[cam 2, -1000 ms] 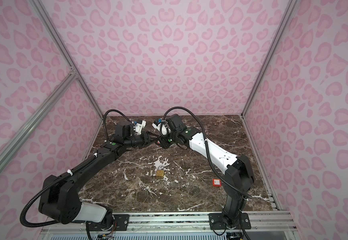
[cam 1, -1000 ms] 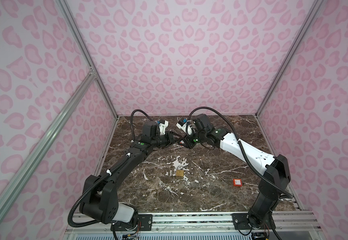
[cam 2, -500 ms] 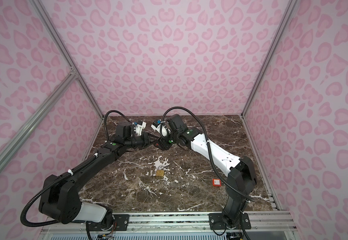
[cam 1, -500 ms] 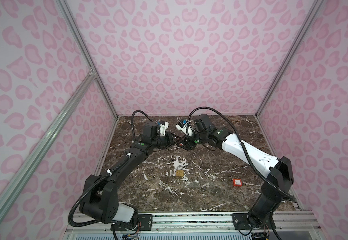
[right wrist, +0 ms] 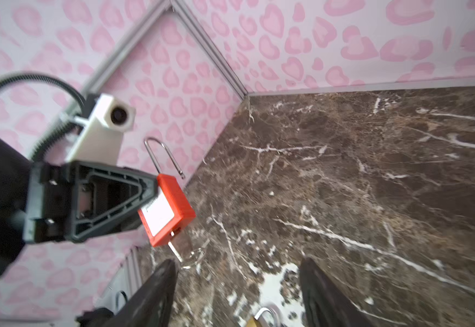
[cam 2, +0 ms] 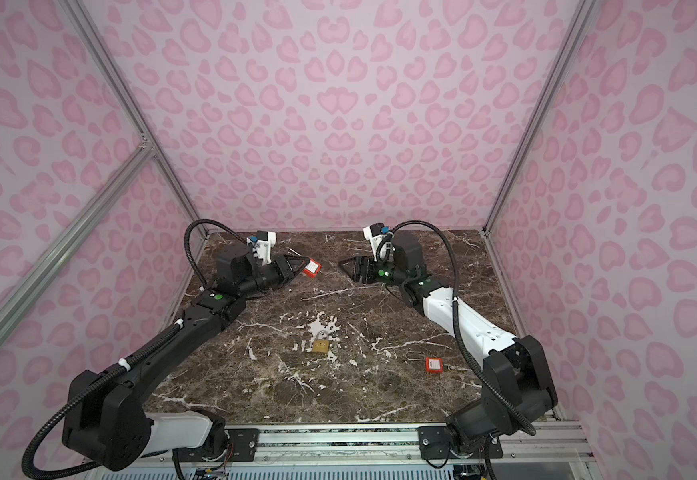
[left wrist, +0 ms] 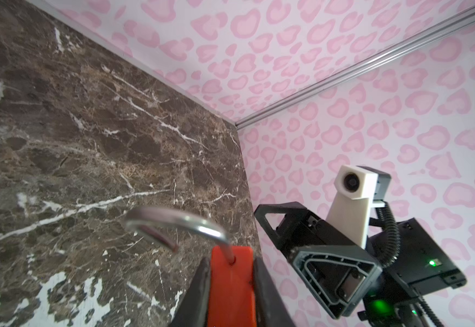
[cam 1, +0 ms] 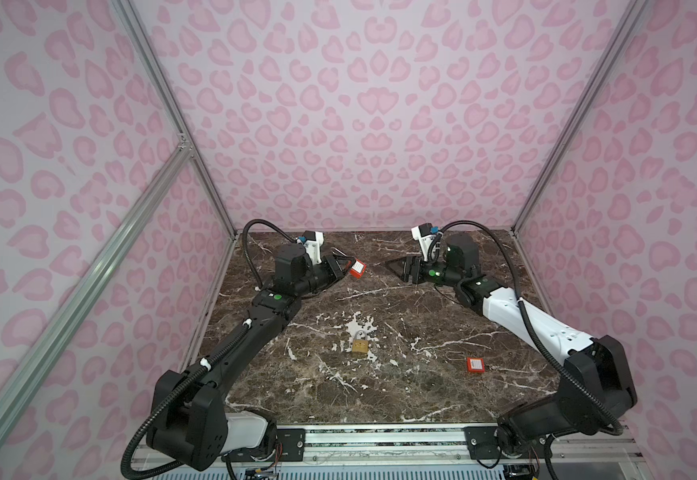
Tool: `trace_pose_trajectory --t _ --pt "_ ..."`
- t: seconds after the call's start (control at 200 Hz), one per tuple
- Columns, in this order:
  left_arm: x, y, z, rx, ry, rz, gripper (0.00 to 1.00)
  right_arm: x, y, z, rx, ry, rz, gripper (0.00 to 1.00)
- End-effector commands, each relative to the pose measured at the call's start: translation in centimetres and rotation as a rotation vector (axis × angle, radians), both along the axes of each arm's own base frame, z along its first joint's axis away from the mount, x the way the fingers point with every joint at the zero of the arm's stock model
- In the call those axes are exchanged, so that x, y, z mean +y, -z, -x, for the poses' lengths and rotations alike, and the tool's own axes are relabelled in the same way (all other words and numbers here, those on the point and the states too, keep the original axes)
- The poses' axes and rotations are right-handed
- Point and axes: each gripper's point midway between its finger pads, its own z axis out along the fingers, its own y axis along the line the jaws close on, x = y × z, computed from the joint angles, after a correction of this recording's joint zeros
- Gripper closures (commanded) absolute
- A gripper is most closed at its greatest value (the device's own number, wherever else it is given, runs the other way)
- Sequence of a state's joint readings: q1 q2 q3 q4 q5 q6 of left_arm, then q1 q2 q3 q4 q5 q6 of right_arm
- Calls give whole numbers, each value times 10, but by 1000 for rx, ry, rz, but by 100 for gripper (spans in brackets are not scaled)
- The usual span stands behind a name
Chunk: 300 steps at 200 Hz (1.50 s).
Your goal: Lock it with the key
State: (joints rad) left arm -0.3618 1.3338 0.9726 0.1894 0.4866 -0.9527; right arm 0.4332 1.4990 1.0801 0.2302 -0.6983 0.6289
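My left gripper is shut on a red padlock and holds it above the back of the marble table. In the left wrist view the fingers clamp the red body. The steel shackle stands open, its free end out of the body. In the right wrist view a silver key with a ring sticks out of the padlock's underside. My right gripper is open and empty, a short way to the right of the padlock.
A brass padlock lies on the table's middle, also at the edge of the right wrist view. A second red padlock lies at the front right. Pink patterned walls close in three sides.
My right gripper has opened and drawn back to the right, away from the red padlock. The left gripper keeps its hold and has shifted slightly left.
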Motion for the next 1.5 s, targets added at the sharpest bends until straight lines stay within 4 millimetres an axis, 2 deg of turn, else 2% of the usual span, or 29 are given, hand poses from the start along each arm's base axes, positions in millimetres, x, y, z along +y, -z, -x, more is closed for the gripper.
trace_pose_trajectory --t 0.0,0.065,0.215,0.36,0.52,0.745,1.04,1.19,1.27,1.35,1.405,1.43,1.495 --pt "3 -38 -11 -131 -55 127 86 10 -67 1 -10 -39 -351 31" --pt "3 -43 -11 -153 -56 180 86 12 -72 -3 11 -49 -429 31" --pt "-2 -54 -14 -177 -30 257 86 14 -70 -15 69 -42 -581 32" --pt "-3 -61 -14 -203 -21 264 86 29 -46 -25 149 -36 -563 33" --pt "-2 -64 -14 -210 -30 293 86 54 -48 -15 151 -104 -561 34" --pt "-5 -60 -16 -200 -12 319 86 75 -45 -5 166 -136 -547 36" --pt "-7 -58 -14 -192 3 317 86 86 -49 -4 169 -169 -560 53" --pt "-8 -54 -13 -180 8 318 86 87 -48 -4 174 -171 -569 66" --pt "-7 -55 -12 -183 6 316 81 87 -48 -5 177 -169 -571 76" --pt "-7 -56 -12 -187 4 306 70 87 -47 -5 182 -171 -573 83" --pt "-6 -56 -13 -188 0 300 65 87 -48 -5 183 -174 -575 84" --pt "-6 -57 -13 -188 0 298 59 87 -48 -5 184 -175 -574 85" --pt "-3 -57 -13 -192 -9 290 54 87 -48 -3 185 -179 -573 86"
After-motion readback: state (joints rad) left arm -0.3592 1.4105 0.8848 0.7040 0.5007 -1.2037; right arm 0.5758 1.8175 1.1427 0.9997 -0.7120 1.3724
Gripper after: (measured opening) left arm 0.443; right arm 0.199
